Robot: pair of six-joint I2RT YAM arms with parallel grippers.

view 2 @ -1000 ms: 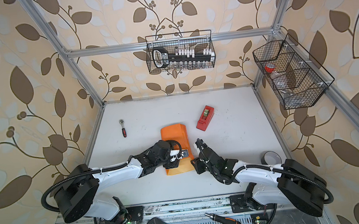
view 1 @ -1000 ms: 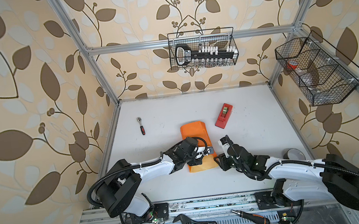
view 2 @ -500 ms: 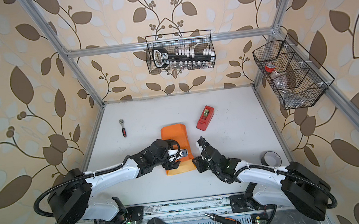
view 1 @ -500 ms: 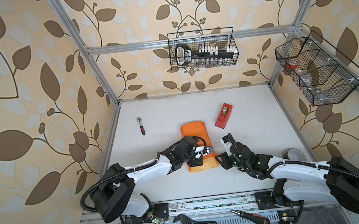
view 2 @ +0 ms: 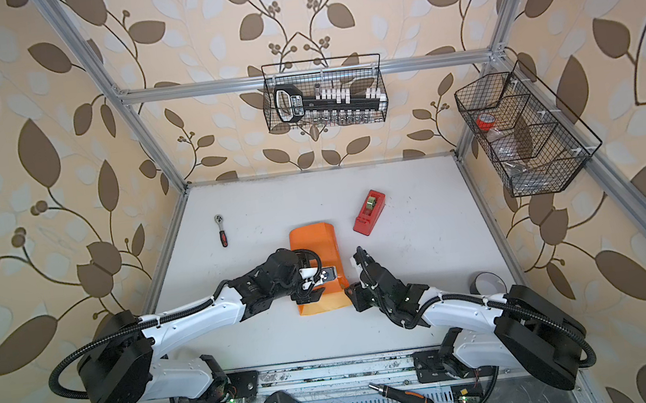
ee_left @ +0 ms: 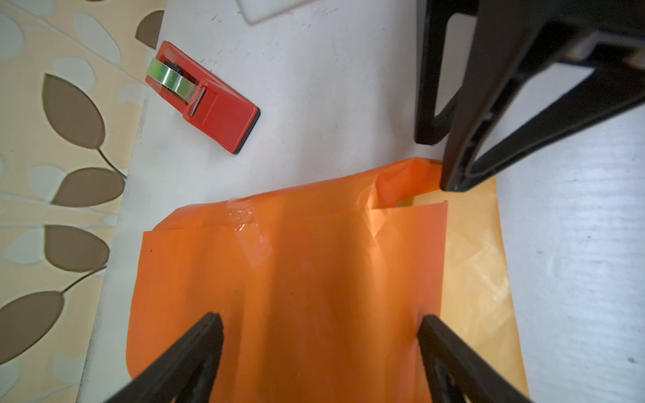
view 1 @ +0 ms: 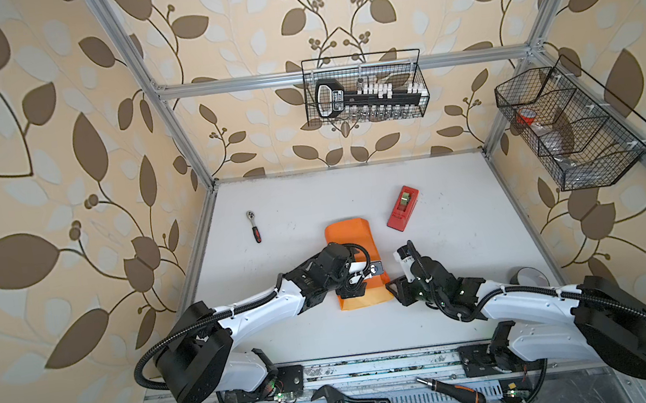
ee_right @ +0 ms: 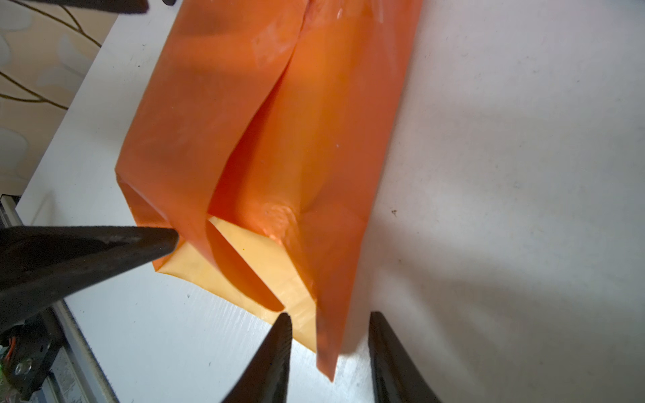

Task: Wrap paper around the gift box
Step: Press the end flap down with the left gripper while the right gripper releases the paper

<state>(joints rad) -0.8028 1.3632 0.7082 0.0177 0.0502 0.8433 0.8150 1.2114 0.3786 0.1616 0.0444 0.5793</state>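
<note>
The paper (view 1: pixel 348 237) (view 2: pixel 313 241) is folded orange side out into a long parcel, with clear tape on its seam (ee_left: pixel 251 237). The gift box is hidden. My left gripper (view 1: pixel 366 281) (view 2: pixel 325 282) (ee_left: pixel 319 315) is open wide, its fingertips (ee_left: pixel 209 324) resting on top of the orange paper (ee_left: pixel 314 261). The parcel's near end gapes and shows the yellow inner face (ee_right: pixel 251 251). My right gripper (view 1: pixel 391 284) (view 2: pixel 349 289) (ee_right: pixel 330 314) is open at that end's right corner. The orange flap's edge (ee_right: pixel 326 349) hangs loose between its jaws.
A red tape dispenser (view 1: pixel 402 207) (ee_left: pixel 206 101) lies just beyond the parcel to the right. A small ratchet (view 1: pixel 253 226) lies at the far left and a grey tape roll (view 1: pixel 529 275) near the right edge. Wire baskets (view 1: pixel 364 88) hang on the walls.
The left arm's elbow has swung a little to the left while its gripper stays over the parcel. The right gripper and the paper have hardly moved.
</note>
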